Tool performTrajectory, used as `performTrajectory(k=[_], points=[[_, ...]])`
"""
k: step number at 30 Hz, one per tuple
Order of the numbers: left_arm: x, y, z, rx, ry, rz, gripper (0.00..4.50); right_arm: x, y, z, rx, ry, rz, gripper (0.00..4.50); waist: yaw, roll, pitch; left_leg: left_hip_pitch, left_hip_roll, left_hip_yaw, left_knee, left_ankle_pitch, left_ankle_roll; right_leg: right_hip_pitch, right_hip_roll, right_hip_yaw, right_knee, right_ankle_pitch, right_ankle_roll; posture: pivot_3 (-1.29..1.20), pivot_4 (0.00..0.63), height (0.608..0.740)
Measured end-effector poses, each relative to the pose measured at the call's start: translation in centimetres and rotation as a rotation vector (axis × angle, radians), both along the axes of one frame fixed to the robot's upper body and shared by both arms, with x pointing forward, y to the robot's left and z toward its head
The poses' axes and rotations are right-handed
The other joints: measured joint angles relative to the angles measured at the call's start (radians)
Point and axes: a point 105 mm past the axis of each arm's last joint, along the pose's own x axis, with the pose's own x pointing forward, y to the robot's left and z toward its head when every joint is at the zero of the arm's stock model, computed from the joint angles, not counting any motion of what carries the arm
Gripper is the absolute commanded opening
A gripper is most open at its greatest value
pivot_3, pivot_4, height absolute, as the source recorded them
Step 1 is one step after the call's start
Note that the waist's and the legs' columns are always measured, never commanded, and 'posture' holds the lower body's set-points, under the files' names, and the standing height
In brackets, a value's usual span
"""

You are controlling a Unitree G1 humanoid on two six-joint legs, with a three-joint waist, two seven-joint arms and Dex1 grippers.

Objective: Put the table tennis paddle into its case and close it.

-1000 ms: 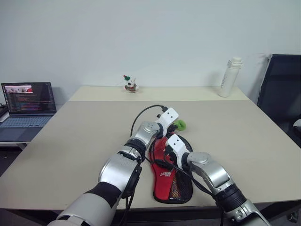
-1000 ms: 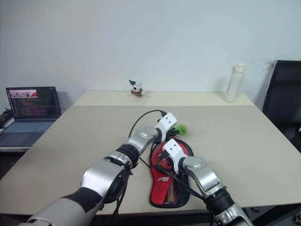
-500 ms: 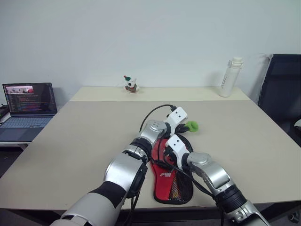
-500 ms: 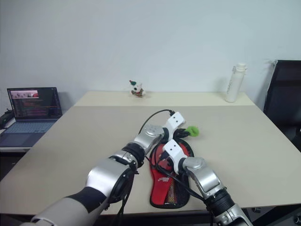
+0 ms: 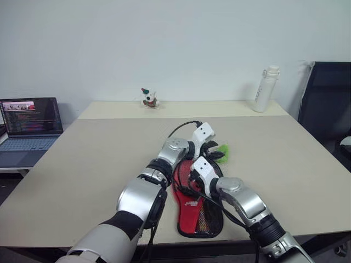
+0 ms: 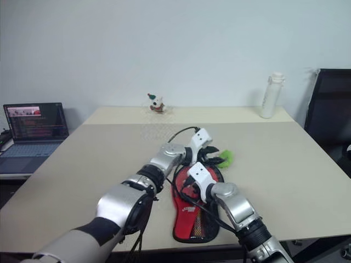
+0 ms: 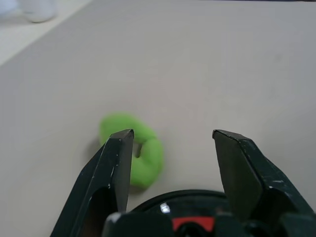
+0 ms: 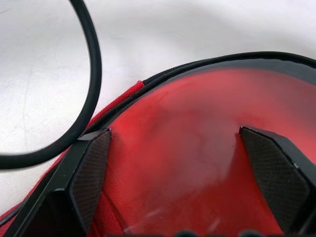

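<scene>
Red fabric fills most of what our right wrist camera sees: the case (image 5: 200, 205) lies flat on the table (image 5: 88, 164) near its front edge, mesh pocket and white logo up, narrow end toward us and round end pointing away. Our right gripper (image 8: 180, 163) rests over the round part with its fingers spread wide and nothing between them, apparently pressing the case down so it stays put while the other arm works the closure. The paddle itself we cannot see; judging from the filled-out shape of the case, it is probably already inside, though we cannot tell for certain.

Just beyond the round end lies the green ring (image 7: 134, 154) on its black cord. Our left gripper (image 7: 173, 158) hovers right over it with its fingers apart, one fingertip (image 7: 118, 148) in front of the ring, and nothing is clamped. That suits a pull on the ring to draw the closure shut, followed by a release.

Compared with a second ago, the ring has travelled to the right and away from the round end, and the left arm has swung that way with it. Half a second ago the left gripper was closed on it; now the fingers have parted and the ring rests on the table. The right gripper has kept its place on the case throughout. At the far edge, the white bottle (image 5: 262, 89) and small figurine (image 5: 147, 98) look untouched.
</scene>
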Motion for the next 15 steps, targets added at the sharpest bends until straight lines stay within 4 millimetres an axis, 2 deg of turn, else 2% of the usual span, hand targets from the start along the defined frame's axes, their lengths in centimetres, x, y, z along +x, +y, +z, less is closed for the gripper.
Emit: performTrajectory(k=[5, 10, 15], points=[[1.4, 4.5, 1.3, -0.015, -0.041, 0.104, 2.77, -0.2, -0.8, 0.5, -0.003, 0.026, -0.007, 4.50, 0.003, 0.000, 0.001, -0.003, 0.000, -0.001, -0.001, 0.000, 0.000, 0.000, -0.001, -0.001, -0.004, 0.000, 0.000, 0.00, 0.150, 0.740], [1.6, 9.3, 2.4, -0.090, -0.057, 0.179, 2.77, -1.7, -3.0, 2.0, 0.005, 0.079, -0.012, 4.50, 0.012, 0.000, 0.002, -0.010, 0.001, -0.001, -0.002, 0.001, -0.002, -0.003, -0.001, -0.002, -0.012, 0.002, -0.003, 0.00, 0.150, 0.740], [-0.3, 11.9, 0.6, -0.147, 0.004, 0.157, 2.77, -2.9, -4.9, 3.6, 0.013, 0.151, -0.027, 4.50, 0.013, 0.000, 0.008, -0.021, 0.001, -0.001, -0.001, 0.002, -0.004, -0.013, -0.002, -0.003, -0.012, 0.003, -0.005, 0.00, 0.150, 0.740]])
